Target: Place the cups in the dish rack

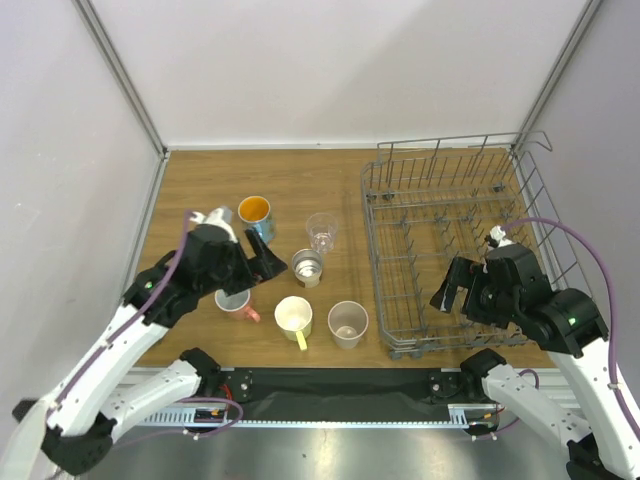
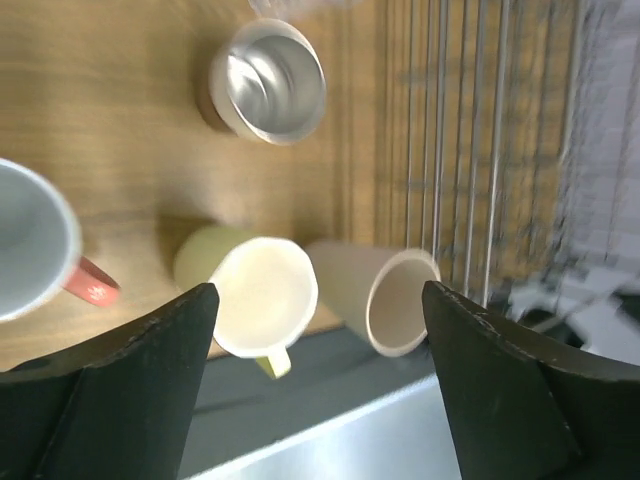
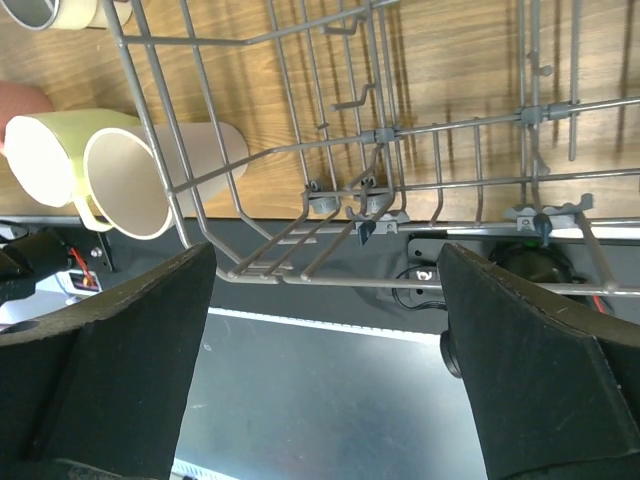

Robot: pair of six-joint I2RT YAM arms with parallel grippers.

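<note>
Just starting, by the look of it. Seeing no cup inside the dish rack point(image 1: 372, 205), only bare wires. Counting six cups on the wooden table point(image 1: 200, 180), all waiting to be loaded.

Holding the left claw point(image 2: 318, 290) wide open, with nothing in it. Looking past its fingers at the yellow-cream mug point(image 2: 255, 295), lying right ahead. Finding the beige cup point(image 2: 385, 295) just beside that, on the rack side of the claw. Spotting the small steel cup point(image 2: 270, 80) farther ahead and the pink mug point(image 2: 30, 250) off to the other side. Seeing the clear glass point(image 1: 321, 232) and the blue cup with orange inside point(image 1: 255, 210) a little beyond this claw, from above.

Holding the right claw point(image 3: 325, 250) wide open too, gripping nothing, hanging over the near edge of the rack, with the cups off to its left, outside the wires.

Finding no words or labels to read anywhere.
</note>
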